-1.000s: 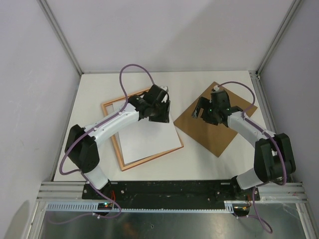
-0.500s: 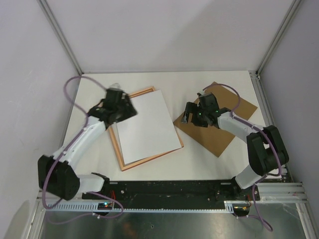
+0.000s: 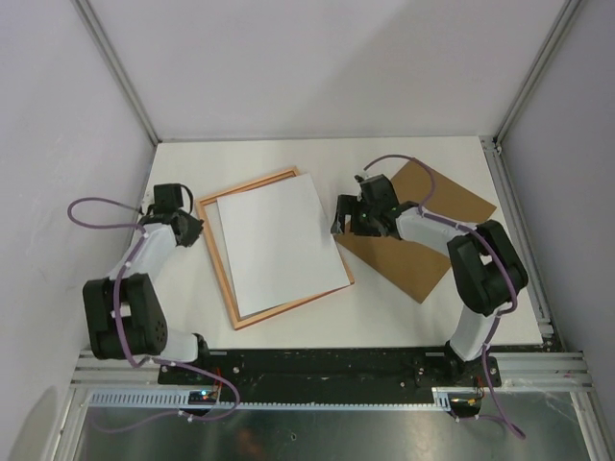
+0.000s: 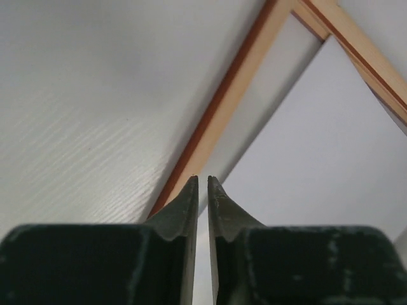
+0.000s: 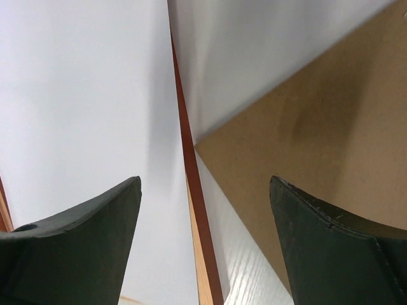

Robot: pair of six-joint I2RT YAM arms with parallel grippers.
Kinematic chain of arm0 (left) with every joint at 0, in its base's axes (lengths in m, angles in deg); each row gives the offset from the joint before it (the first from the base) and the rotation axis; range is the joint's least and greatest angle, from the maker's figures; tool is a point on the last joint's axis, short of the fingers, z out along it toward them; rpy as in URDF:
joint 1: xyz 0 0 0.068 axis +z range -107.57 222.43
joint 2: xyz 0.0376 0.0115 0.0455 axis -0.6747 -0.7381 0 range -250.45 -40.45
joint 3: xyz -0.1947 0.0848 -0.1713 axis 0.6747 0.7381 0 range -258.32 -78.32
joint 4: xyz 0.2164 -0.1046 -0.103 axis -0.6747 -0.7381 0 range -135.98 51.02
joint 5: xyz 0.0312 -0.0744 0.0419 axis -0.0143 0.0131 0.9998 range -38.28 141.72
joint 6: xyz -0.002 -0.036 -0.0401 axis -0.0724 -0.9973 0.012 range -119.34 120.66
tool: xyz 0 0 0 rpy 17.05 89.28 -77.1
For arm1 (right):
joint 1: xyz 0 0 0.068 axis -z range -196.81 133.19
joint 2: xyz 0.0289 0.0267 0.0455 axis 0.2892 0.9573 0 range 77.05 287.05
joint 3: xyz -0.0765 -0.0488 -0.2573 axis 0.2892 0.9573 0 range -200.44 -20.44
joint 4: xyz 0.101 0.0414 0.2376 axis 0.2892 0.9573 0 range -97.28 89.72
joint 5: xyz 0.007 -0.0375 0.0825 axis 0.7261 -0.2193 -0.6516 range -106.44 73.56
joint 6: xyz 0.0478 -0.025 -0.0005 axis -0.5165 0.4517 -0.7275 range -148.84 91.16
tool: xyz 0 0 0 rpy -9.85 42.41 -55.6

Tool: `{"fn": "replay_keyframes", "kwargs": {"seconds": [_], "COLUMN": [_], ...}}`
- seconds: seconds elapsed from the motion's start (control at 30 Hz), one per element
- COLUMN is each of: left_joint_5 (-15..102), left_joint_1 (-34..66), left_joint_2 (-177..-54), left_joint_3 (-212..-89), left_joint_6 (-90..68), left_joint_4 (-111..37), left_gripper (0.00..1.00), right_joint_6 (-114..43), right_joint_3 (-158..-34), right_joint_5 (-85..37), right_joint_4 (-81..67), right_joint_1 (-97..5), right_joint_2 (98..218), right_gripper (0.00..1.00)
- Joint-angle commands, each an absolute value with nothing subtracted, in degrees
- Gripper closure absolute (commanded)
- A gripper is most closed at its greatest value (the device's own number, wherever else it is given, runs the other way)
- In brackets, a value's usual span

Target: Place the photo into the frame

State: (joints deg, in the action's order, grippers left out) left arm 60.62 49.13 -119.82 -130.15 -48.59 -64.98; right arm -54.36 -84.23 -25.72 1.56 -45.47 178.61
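The frame lies back-up on the table, pale wood with a red-orange edge. The photo rests on it white side up, skewed, its right side reaching over the frame's right rail. My left gripper sits just left of the frame's left rail; in the left wrist view its tips are nearly together with nothing between them, over the rail. My right gripper is open at the frame's right edge. Its tips straddle the red edge, with the photo to the left.
A plain brown backing board lies flat at the right under my right forearm, its corner close to the frame. White walls and metal posts close in the table on three sides.
My left arm swung from above the frame's upper right to its left side, and its jaws closed. My right gripper slid left to the frame's right edge. The photo stayed put.
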Motion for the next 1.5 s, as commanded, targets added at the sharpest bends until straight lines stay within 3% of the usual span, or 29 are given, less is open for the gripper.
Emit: {"fn": "replay_keyframes", "kwargs": {"seconds": [0.0, 0.13, 0.73, 1.47], "left_joint_5": [62.62, 62.41, 53.12, 49.52], "left_joint_1": [51.36, 52.47, 51.81, 44.04], "left_joint_2": [-124.46, -130.93, -149.96, -147.74], "left_joint_3": [-131.83, -134.13, -147.89, -145.05], "left_joint_6": [-50.94, -51.29, -42.54, -38.31], "left_joint_4": [-61.89, -61.62, -61.61, -60.6], "left_gripper": [0.89, 0.99, 1.0, 1.0], "right_joint_6": [-52.23, -52.18, -53.95, -60.35], "right_joint_3": [-88.56, -90.43, -91.93, -75.76], "right_joint_5": [-23.64, -23.45, -24.56, -31.37], "right_joint_4": [-1.89, -2.36, -1.01, -6.4], "right_joint_1": [-45.59, -45.76, -48.99, -51.5], "right_joint_2": [181.61, 184.23, 186.1, 171.31], "right_gripper": [0.14, 0.14, 0.13, 0.12]}}
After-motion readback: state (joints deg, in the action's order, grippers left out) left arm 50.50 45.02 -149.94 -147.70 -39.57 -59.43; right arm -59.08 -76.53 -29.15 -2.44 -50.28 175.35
